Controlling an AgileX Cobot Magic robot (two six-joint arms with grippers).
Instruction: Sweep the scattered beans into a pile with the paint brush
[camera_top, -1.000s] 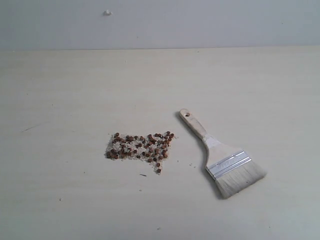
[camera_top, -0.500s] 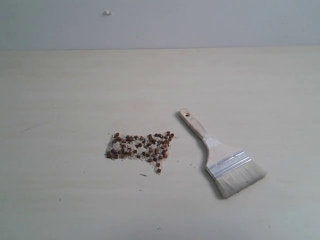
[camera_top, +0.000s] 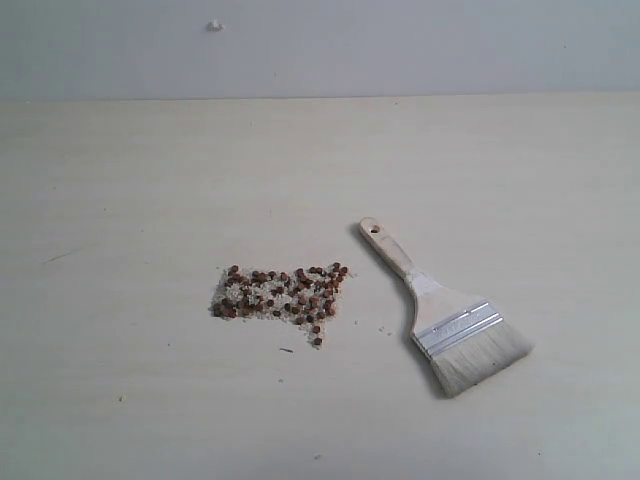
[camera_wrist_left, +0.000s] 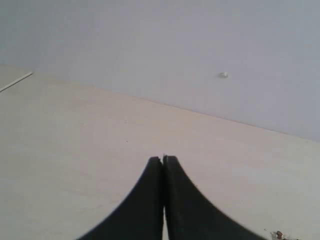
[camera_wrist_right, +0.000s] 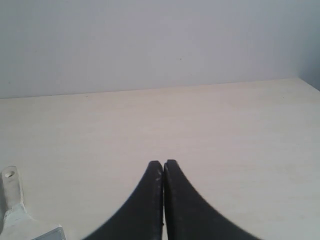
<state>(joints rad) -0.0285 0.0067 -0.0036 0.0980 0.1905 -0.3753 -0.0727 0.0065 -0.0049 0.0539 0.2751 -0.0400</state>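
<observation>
left pincer (camera_wrist_left: 163, 159) closed, empty, high over tabletop (camera_top: 150, 180) | right pincer (camera_wrist_right: 163, 162) likewise closed, empty | paint brush (camera_top: 440, 305) flat, diagonal, handle far-left, bristles near-right | beans (camera_top: 280, 292) near handle

Dark reddish-brown beans (camera_top: 280, 293) speckle a patch of whitish crumbs (camera_top: 262, 297) on the pale cream table (camera_top: 150, 200). The paint brush (camera_top: 442, 312) shows a pale wooden handle, silver ferrule, off-white bristles. Both gripper tips are black against the pale cream table.
</observation>
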